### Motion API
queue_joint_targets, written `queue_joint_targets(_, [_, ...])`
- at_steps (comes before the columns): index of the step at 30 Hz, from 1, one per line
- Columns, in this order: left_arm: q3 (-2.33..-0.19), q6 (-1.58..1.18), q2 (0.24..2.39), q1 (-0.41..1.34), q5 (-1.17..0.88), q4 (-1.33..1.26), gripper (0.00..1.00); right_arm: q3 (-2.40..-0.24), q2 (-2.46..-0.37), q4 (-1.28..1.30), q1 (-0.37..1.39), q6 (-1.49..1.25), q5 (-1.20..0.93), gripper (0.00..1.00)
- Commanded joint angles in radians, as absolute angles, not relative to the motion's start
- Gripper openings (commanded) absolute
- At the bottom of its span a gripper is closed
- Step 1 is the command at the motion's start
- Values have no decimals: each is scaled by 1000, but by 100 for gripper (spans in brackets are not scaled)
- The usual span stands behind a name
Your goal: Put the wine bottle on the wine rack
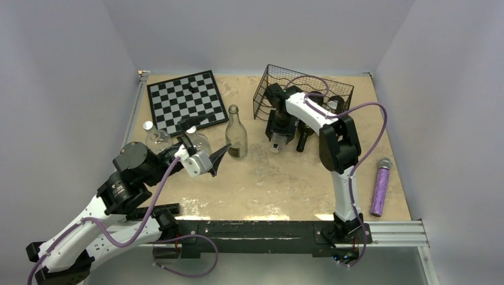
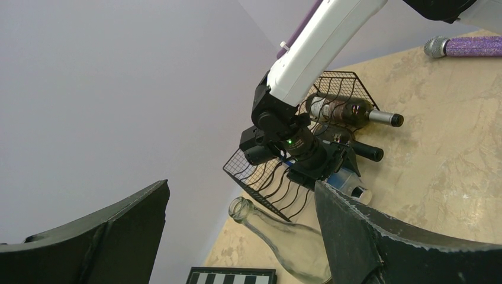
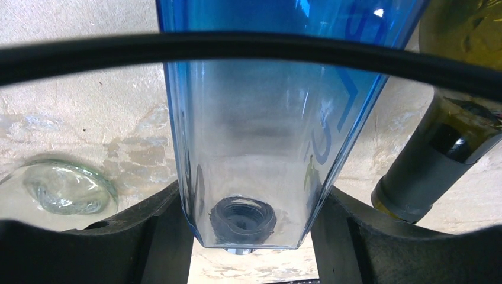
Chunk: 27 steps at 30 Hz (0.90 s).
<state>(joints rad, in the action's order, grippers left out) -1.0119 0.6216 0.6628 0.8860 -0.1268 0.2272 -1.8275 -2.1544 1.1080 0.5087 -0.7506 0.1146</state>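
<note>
From above we see the wine rack (image 1: 304, 90) at one o'clock on the worktop (image 1: 267, 184). The right fingers (image 3: 151, 242) are closed against both sides of the blue wine bottle (image 3: 260, 148). It lies at the rack's front with a rack wire crossing it, its cap pointing to six o'clock. Two dark bottles (image 2: 349, 111) lie to its three o'clock. The left fingers (image 2: 106, 242) are spread wide and hold nothing, near a clear bottle (image 1: 236, 133) standing at centre.

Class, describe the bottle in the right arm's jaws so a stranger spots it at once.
Find the black wire wine rack at the table's far right. At its front, the right gripper holds a bottle. It alone is clear blue glass; its neighbours are dark.
</note>
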Motion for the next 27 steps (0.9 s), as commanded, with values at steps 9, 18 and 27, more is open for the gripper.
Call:
queue_joint_targets(9, [-1056, 620, 664, 885, -143, 217, 96, -1913, -2192, 1136, 466, -737, 61, 0])
queue_joint_targets(18, [-1052, 621, 666, 885, -138, 219, 96, -1921, -2199, 1141, 446, -707, 91, 0])
queue_joint_targets(27, [-1049, 622, 662, 885, -138, 225, 96, -1894, -2167, 1125, 440, -682, 81, 67])
